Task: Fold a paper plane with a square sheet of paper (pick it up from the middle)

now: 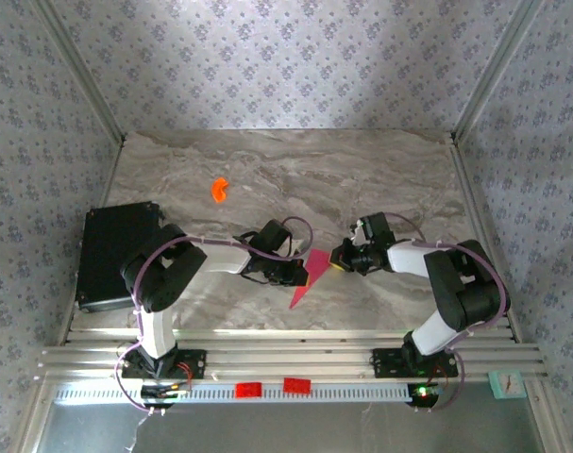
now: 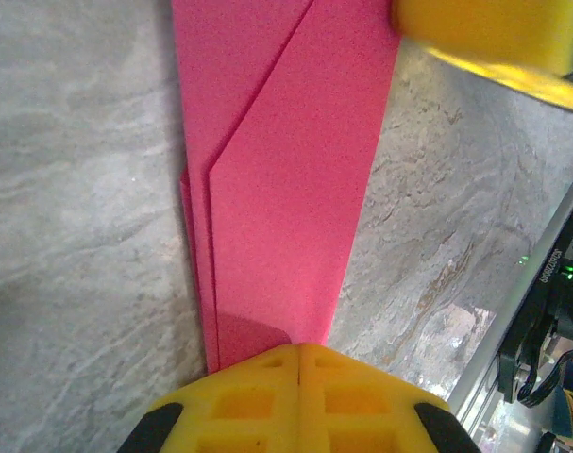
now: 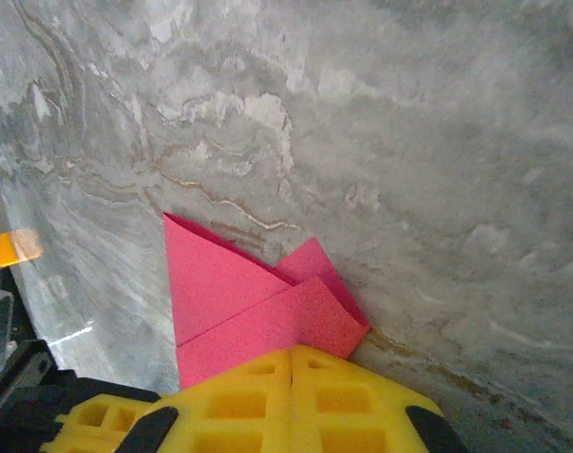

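Fingers (image 2: 239, 401) of left gripper (image 2: 298, 349) pinched tight on paper plane (image 2: 295, 170), right gripper (image 3: 293, 351) same, other end. Mid wing-fold probably; next needs clean crease, no tearing.

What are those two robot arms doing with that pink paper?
They are folding a paper plane. The left pincer is shut on one side of it and the right pincer is shut on the other, so both hold it between them over the marble table. The paper is already folded into a narrow, pointed shape. A small orange piece lies farther back, untouched.
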